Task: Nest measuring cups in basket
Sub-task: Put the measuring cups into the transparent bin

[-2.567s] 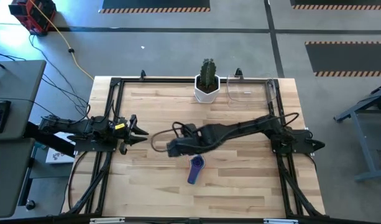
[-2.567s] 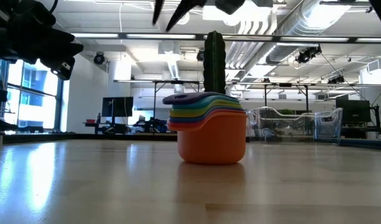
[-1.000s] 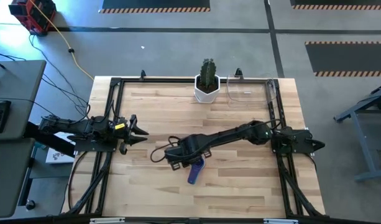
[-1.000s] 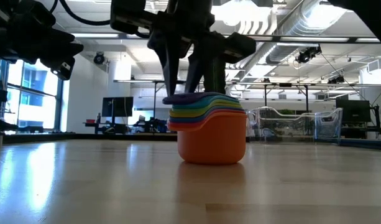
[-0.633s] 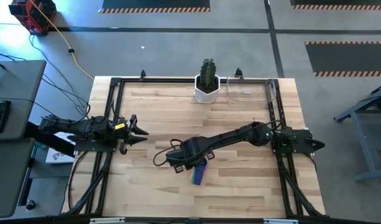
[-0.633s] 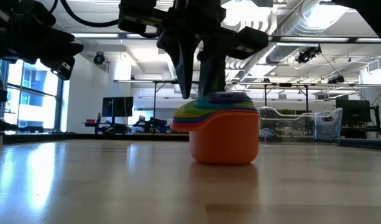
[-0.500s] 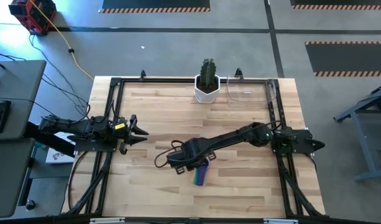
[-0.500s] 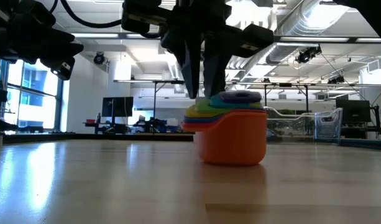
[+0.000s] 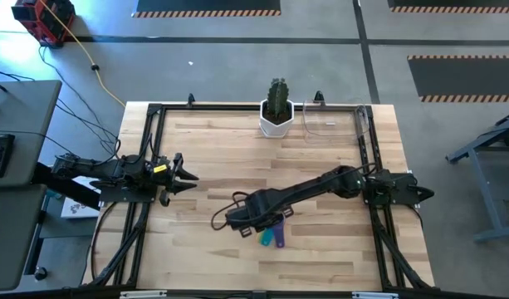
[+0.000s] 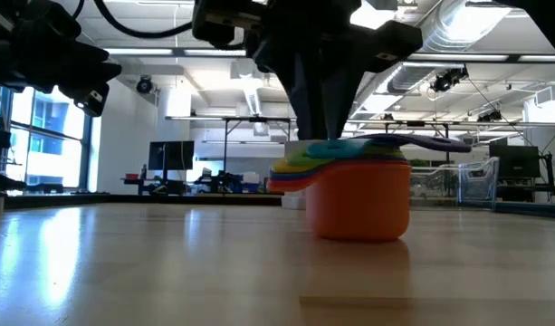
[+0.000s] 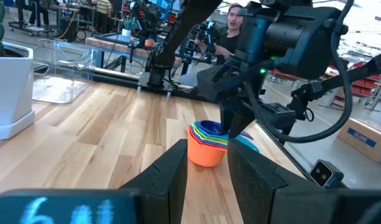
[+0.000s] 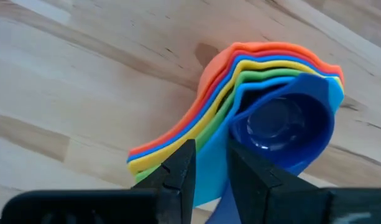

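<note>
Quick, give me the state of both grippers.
Left gripper: open, holding nothing, waiting at the table's left edge.
Right gripper: down on the stack of measuring cups, fingers nearly together at the handles; a firm hold cannot be told.

The nested measuring cups (image 9: pixel 271 235) sit mid-table, well in front of the cactus pot (image 9: pixel 276 120) and basket (image 9: pixel 330 120).

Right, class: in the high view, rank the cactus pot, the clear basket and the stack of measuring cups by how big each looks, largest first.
1. Clear basket, the widest outline.
2. White cactus pot, a little smaller.
3. Stack of measuring cups, smallest, though the right gripper hides part of it, so its full extent is unsure.
</note>
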Motion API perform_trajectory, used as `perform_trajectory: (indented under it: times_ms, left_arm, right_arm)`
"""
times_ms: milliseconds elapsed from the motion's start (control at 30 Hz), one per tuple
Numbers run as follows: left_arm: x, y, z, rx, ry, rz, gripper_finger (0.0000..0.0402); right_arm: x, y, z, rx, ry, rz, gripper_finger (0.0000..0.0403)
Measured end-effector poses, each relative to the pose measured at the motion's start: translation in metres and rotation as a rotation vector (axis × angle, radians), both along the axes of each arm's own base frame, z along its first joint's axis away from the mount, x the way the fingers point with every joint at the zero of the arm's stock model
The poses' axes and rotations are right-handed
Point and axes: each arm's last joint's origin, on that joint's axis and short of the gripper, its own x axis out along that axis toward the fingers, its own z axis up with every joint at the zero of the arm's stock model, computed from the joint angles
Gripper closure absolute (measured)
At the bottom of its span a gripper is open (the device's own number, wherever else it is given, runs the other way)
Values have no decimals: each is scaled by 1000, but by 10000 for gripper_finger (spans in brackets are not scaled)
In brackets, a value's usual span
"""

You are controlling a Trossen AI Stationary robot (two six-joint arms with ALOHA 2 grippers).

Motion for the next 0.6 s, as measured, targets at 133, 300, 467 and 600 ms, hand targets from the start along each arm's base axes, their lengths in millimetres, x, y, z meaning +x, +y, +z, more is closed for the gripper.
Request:
perform_trajectory:
  times_ms: [133,300,467,600]
  left_arm:
    - [0,0,0,0,0,0,298]
    - [0,0,0,0,0,0,298]
    - [0,0,0,0,0,0,298]
    - [0,0,0,0,0,0,298]
  right_arm:
    - [1,3,7,-8,-34,2,321]
    - [2,3,17,-13,-68,-3,321]
    - [-12,14,32,-59,-62,-65,321]
    - [-29,36,42,-123,-56,-134,321]
